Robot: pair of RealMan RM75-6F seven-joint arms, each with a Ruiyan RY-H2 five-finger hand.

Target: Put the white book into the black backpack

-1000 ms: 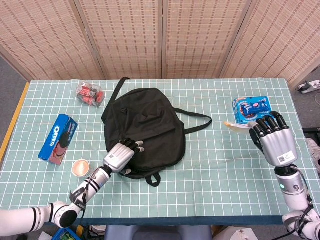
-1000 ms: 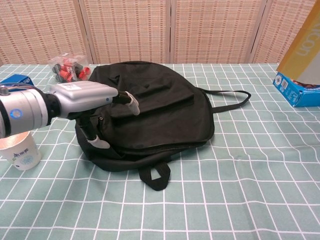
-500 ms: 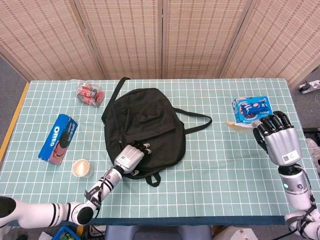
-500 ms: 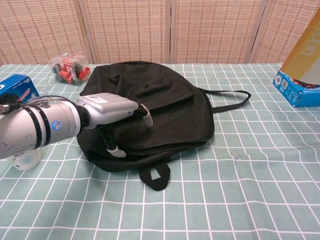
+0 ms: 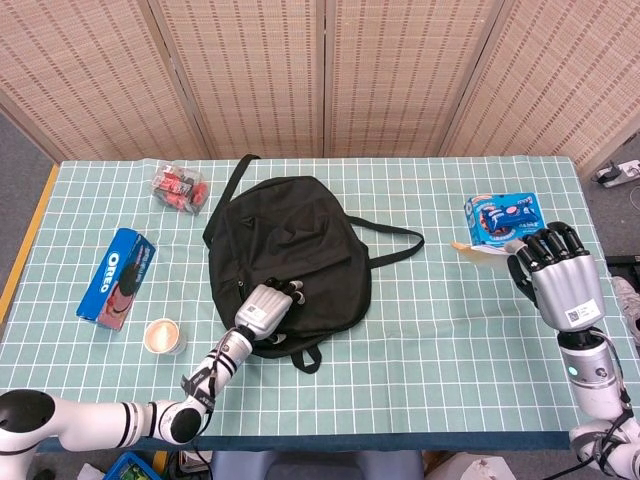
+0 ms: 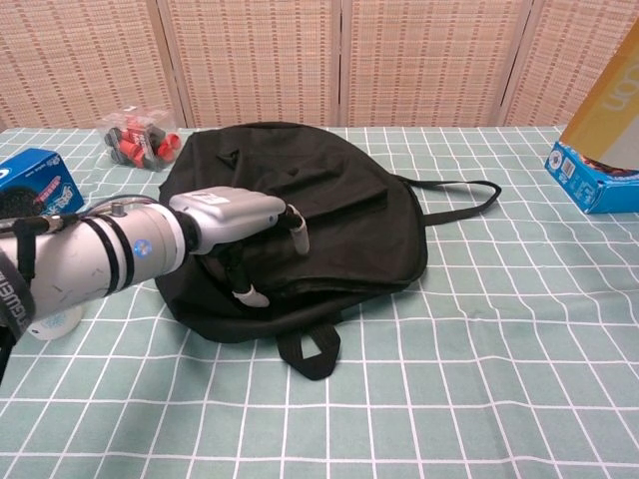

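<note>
The black backpack (image 5: 290, 250) lies flat in the middle of the table, its top handle toward me and a strap trailing to the right. My left hand (image 5: 268, 308) rests on its near left edge with fingers spread, the thumb (image 6: 250, 294) hanging down over the bag's side (image 6: 319, 220). My right hand (image 5: 555, 275) hovers off the table's right side and grips the white book (image 5: 482, 251), seen edge-on as a thin cream strip. In the chest view the book (image 6: 609, 100) shows as a tilted yellow-and-white cover at the top right corner.
A blue Oreo box (image 5: 117, 277) and a small cup (image 5: 164, 336) stand left of the backpack. A packet of red items (image 5: 179, 188) lies at the back left. A blue snack box (image 5: 500, 218) sits on the right, just beyond the book.
My left hand has slid rightward along the backpack's near edge, and its arm now reaches further in. The right hand with the book has shifted slightly right.
</note>
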